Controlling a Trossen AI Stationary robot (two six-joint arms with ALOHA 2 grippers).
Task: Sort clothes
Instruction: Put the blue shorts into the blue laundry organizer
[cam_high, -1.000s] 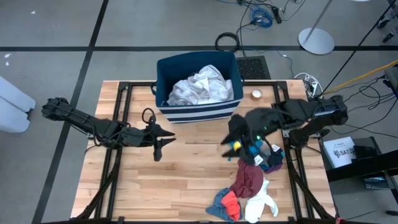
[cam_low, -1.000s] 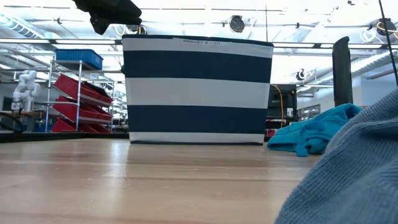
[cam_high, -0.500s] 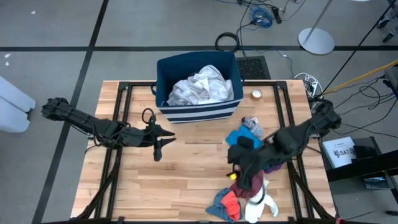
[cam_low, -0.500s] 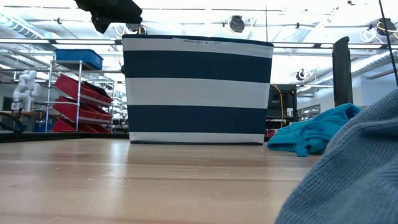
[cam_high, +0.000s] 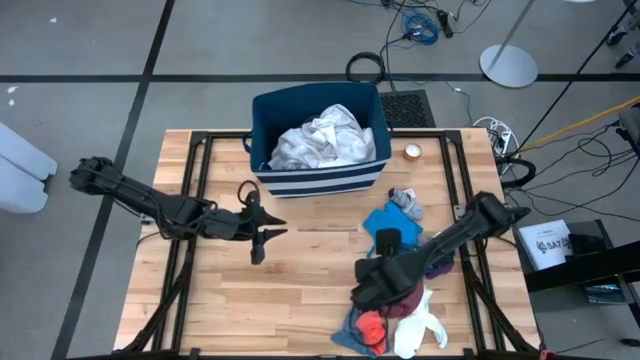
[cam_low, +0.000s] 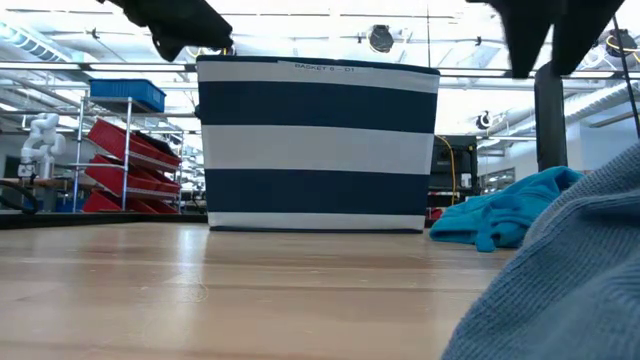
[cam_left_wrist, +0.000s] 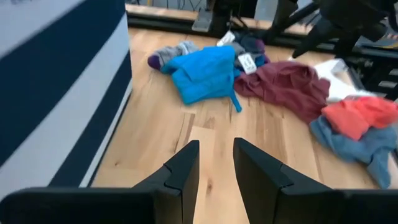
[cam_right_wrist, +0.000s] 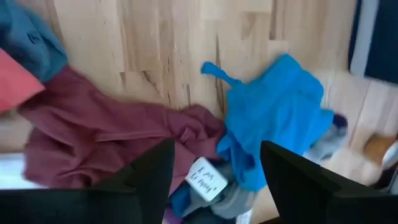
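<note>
Maroon garment (cam_right_wrist: 106, 146) below right gripper (cam_right_wrist: 214, 177) — open, empty.

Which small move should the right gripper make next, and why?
Probably lower onto the maroon piece: the right gripper hangs open and empty above the clothes pile, with that garment just ahead of its fingers, while the bin holds only white fabric.

Both arms are showing matte black, jointed links; left gripper (cam_left_wrist: 216, 167) and right gripper (cam_right_wrist: 216, 165) are carrying flat, squared dark fingers, no visible markings.
</note>
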